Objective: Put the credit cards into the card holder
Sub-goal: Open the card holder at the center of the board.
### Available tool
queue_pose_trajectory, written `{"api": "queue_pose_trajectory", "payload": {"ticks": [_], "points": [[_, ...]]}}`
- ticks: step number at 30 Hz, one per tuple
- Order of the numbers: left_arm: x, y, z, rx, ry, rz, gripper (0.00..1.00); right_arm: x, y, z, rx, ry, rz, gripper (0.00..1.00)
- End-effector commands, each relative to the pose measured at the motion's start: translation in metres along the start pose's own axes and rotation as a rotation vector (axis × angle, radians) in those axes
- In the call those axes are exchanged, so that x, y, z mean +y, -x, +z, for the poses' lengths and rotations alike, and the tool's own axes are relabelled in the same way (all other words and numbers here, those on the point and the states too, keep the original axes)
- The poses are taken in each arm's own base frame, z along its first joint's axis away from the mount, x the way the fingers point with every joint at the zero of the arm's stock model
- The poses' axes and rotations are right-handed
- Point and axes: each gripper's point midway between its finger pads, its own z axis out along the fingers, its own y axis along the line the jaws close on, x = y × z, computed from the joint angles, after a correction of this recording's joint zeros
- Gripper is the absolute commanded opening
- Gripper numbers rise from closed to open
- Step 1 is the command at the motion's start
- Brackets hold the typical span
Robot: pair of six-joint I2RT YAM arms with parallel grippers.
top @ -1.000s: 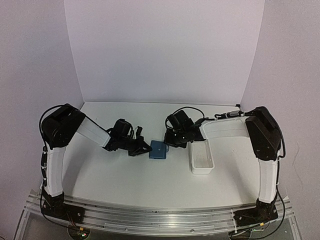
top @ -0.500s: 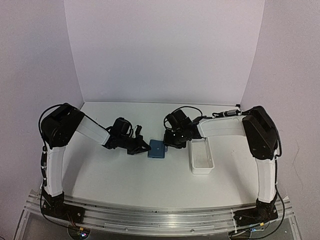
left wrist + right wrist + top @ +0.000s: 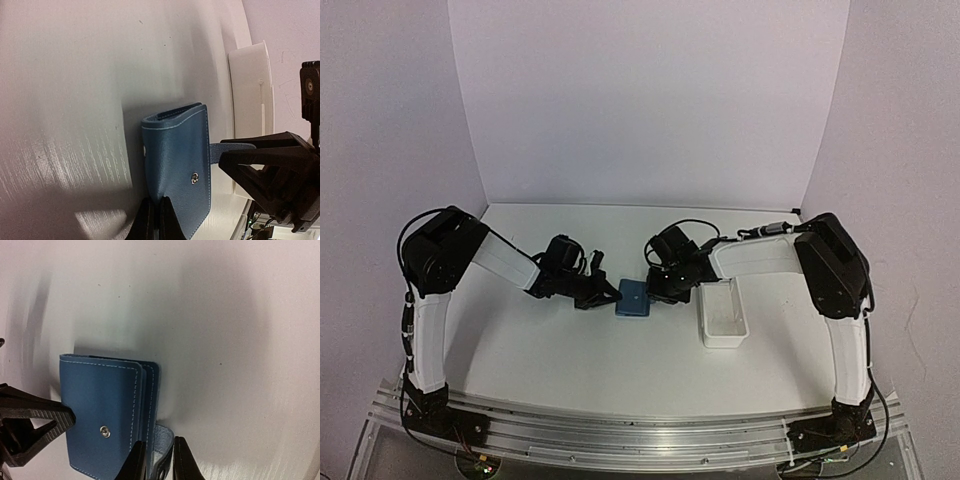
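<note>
The card holder, a small blue wallet, lies folded on the table between both arms. My left gripper is shut on its near edge. The snap stud faces up on the card holder. Its short strap sticks out to the right, unfastened. My right gripper stands at that side, its two fingers narrowed round the strap beside the card holder. The credit cards are out of view.
A long white tray stands just right of the wallet, close to the right gripper, and its wall shows in the left wrist view. The white back and side walls enclose the table.
The right gripper has shifted slightly left against the wallet's strap side. The wallet has slid a little left. The left gripper keeps its hold.
</note>
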Motion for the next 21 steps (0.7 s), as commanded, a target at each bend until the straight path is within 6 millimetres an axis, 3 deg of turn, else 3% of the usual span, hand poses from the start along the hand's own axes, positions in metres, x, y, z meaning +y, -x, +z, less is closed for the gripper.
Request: {"api": "queue_pose_trajectory", "payload": {"ticks": [1, 3, 6, 9, 15, 21], "points": [[0.049, -0.026, -0.002, 0.071, 0.168, -0.083, 0.0, -0.007, -0.007, 0.019, 0.025, -0.025, 0.001, 0.11], [0.046, -0.024, -0.003, 0.071, 0.164, -0.079, 0.01, -0.01, -0.008, 0.023, 0.038, -0.024, 0.006, 0.02], [0.038, -0.019, -0.004, 0.086, 0.148, -0.057, 0.14, -0.005, 0.0, 0.016, 0.031, 0.003, 0.004, 0.0], [0.029, -0.01, -0.01, 0.092, 0.12, -0.025, 0.26, 0.021, 0.014, -0.002, 0.015, 0.088, -0.048, 0.0], [0.015, 0.014, -0.035, 0.073, 0.057, 0.064, 0.64, 0.068, 0.04, -0.055, -0.038, 0.247, -0.1, 0.0], [-0.006, 0.027, -0.054, 0.044, -0.022, 0.188, 0.94, 0.105, 0.044, -0.078, -0.062, 0.341, -0.114, 0.0]]}}
